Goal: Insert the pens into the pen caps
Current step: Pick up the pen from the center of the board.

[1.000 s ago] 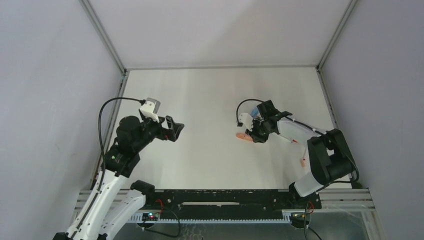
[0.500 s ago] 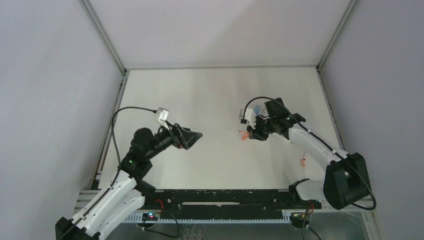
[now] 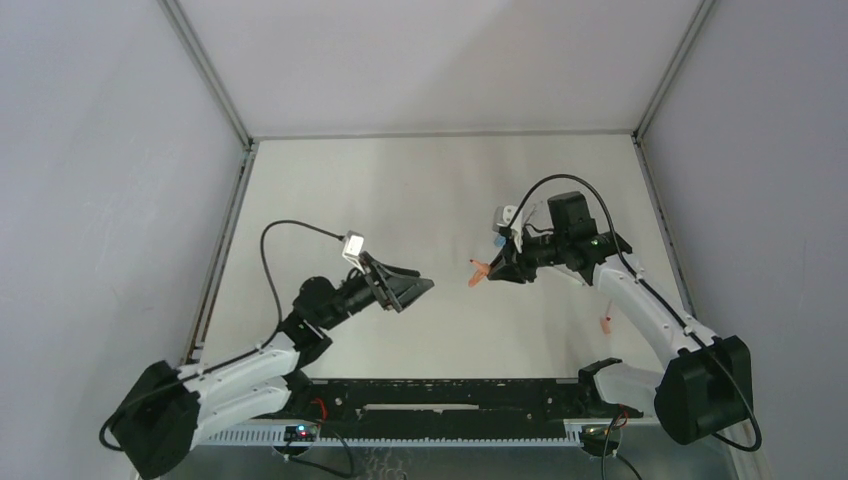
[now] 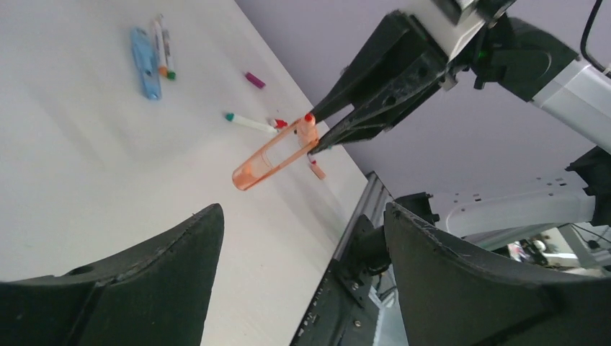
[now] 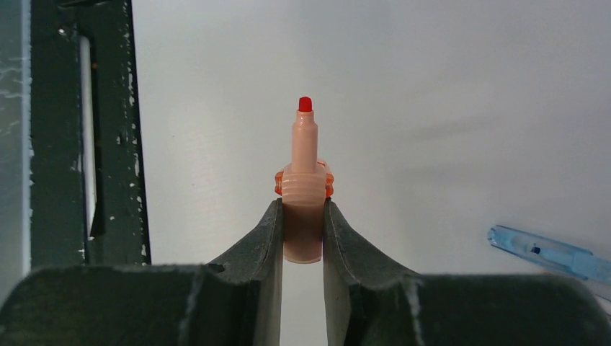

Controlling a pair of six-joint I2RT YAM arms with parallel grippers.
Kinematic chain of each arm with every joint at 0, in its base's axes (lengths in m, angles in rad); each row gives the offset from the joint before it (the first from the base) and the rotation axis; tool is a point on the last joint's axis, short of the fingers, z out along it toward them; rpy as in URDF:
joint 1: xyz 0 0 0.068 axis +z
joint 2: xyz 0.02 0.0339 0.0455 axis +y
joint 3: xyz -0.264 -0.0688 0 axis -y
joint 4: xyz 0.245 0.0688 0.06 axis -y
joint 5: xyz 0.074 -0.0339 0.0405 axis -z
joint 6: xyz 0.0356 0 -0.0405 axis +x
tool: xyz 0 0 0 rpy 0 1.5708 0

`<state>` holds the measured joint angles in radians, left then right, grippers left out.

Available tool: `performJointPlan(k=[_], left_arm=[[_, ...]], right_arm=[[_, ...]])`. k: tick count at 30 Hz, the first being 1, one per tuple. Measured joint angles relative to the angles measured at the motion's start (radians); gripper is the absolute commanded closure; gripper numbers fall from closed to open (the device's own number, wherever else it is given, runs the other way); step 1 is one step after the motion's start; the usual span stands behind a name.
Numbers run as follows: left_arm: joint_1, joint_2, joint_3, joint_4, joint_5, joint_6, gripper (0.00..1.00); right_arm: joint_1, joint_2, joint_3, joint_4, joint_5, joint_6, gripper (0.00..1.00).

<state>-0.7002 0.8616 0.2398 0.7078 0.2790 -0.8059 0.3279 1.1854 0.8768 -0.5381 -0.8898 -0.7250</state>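
The right hand (image 5: 302,216) is clamped on a salmon-orange tube (image 5: 303,194). In its wrist view the 2 fingers (image 5: 263,238) press the ribbed collar from both sides at the centre of the frame. Above the collar a peach neck narrows to a small red tip. I cannot tell whether this is a pen end or a cap.

In the left wrist view the same tube sits just above centre. It looks translucent there and slants down to the left from the fingertips, with the red tip at its upper end. In the top view it lies right of centre and points left.

The left hand (image 3: 420,287) is left of centre in the top view and aimed right at the tube, with a gap between them. Its jaws stand wide apart with nothing in them, and they frame the lower corners of its own wrist view.

Farther out on the white surface (image 3: 400,190), the left wrist view shows these things:
- a teal-tipped pen (image 4: 248,122) just left of the held tube
- a magenta cap (image 4: 254,80) above that pen
- a light blue cap (image 4: 146,63) at the upper left
- 2 white pens (image 4: 164,47) lying just beside the light blue cap
- a small salmon piece (image 4: 317,169) below the right hand's fingertips, near the surface's edge
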Motion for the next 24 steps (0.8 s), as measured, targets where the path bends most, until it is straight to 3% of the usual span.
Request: performJointPlan(k=[6, 12, 18, 22, 24], left_arm=[[-0.082, 0.149, -0.031, 0.148, -0.024, 0.005, 0.15], [-0.108, 0.157, -0.031, 0.197, -0.009, 0.264, 0.13], [-0.211, 0.171, -0.031, 0.196, -0.077, 0.616, 0.08], [-0.237, 0.252, -0.035, 0.245, -0.127, 0.74, 0.08], [-0.238, 0.286, -0.044, 0.287, -0.137, 0.734, 0.08]], right_arm=[[-0.026, -0.01, 0.0, 0.002, -0.072, 0.033, 1.0], [-0.028, -0.024, 0.0, -0.016, -0.131, 0.025, 1.0], [-0.028, -0.037, -0.001, -0.028, -0.189, 0.024, 1.0], [-0.026, -0.041, -0.001, -0.027, -0.218, 0.026, 1.0], [-0.026, -0.043, -0.001, -0.027, -0.225, 0.029, 1.0]])
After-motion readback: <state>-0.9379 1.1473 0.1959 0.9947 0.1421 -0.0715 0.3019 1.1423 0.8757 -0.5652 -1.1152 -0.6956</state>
